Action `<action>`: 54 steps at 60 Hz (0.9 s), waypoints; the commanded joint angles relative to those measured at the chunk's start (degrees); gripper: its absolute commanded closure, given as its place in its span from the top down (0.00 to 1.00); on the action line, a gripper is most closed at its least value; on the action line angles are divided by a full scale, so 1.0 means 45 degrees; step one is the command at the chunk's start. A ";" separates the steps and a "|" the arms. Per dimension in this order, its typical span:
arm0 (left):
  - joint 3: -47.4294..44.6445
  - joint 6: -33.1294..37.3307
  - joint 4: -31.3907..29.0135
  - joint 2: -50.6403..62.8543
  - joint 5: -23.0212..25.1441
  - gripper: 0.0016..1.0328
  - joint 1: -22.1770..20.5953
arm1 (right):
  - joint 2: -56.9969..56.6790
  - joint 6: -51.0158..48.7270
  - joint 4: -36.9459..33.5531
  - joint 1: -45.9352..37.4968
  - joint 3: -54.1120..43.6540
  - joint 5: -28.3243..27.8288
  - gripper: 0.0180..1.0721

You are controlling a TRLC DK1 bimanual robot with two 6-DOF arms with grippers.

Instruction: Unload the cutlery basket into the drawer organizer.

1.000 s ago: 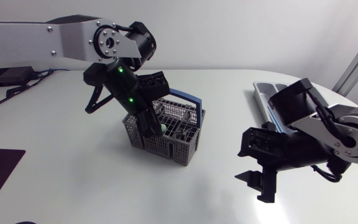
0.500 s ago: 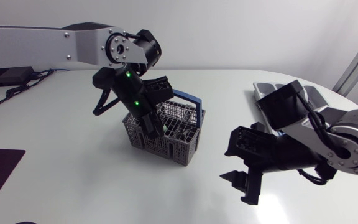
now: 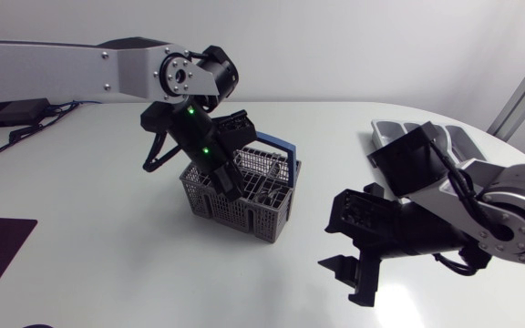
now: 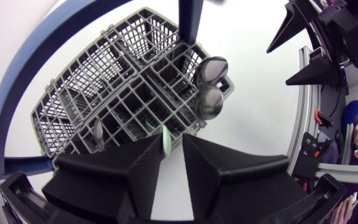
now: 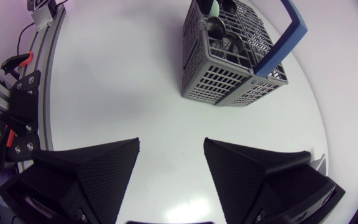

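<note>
cutlery stood upright in the basket (image 3: 244, 208), near the middle of the bench (image 3: 108, 255), with a blue handle (image 3: 276, 143) arched over the grid. the left claw (image 4: 171, 140) hung above the basket's near edge. a pale stem (image 4: 165, 140) rose in that claw's narrow slot, lying along the claw's own line; whether it was truly pinched could not be told. two spoons (image 4: 211, 70) sat bowl-up in a neighbouring cell, just ahead of the claw. the right claw (image 5: 169, 155) hovered spread over bare bench, holding nothing, with the basket ahead of it and apart. the organizer (image 3: 386, 135) lay at the bench's right end, behind the right arm and well apart from the basket. the stem's long axis ran up and down, so the coming move probably called for a straight lift clear of the grid before any sideways carry. the left arm was plainly nearer the basket, the right nearer the organizer.
</note>
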 commanded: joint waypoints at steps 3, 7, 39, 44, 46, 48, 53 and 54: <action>0.0354 -0.0458 0.0056 0.0350 0.0091 0.21 0.0136 | -0.0243 0.0356 0.0075 0.0120 -0.0362 0.0063 0.72; 0.0256 -0.0458 0.0017 0.0350 0.0091 0.21 0.0097 | -0.0301 0.0356 0.0056 0.0120 -0.0381 0.0083 0.72; 0.0139 -0.0829 -0.0100 0.0272 0.0091 0.06 -0.0040 | -0.0711 0.0356 -0.0120 0.0238 -0.0498 0.0181 0.72; 0.0080 -0.0868 -0.0100 0.0252 0.0091 0.06 -0.0059 | -0.0770 0.0434 -0.0120 0.0355 -0.0498 0.0220 0.72; 0.0041 -0.0907 -0.0100 0.0252 0.0091 0.06 -0.0079 | -0.0789 0.0473 -0.0120 0.0413 -0.0498 0.0278 0.72; 0.0022 -0.0927 -0.0100 0.0233 0.0091 0.05 -0.0098 | -0.0809 0.0591 -0.0120 0.0531 -0.0498 0.0356 0.72; -0.0017 -0.1025 -0.0080 0.0213 0.0111 0.05 -0.0079 | -0.0789 0.0864 -0.0062 0.0726 -0.0401 0.0454 0.72; -0.0017 -0.1064 -0.0080 0.0194 0.0130 0.05 -0.0079 | -0.0770 0.0942 -0.0042 0.0784 -0.0381 0.0493 0.72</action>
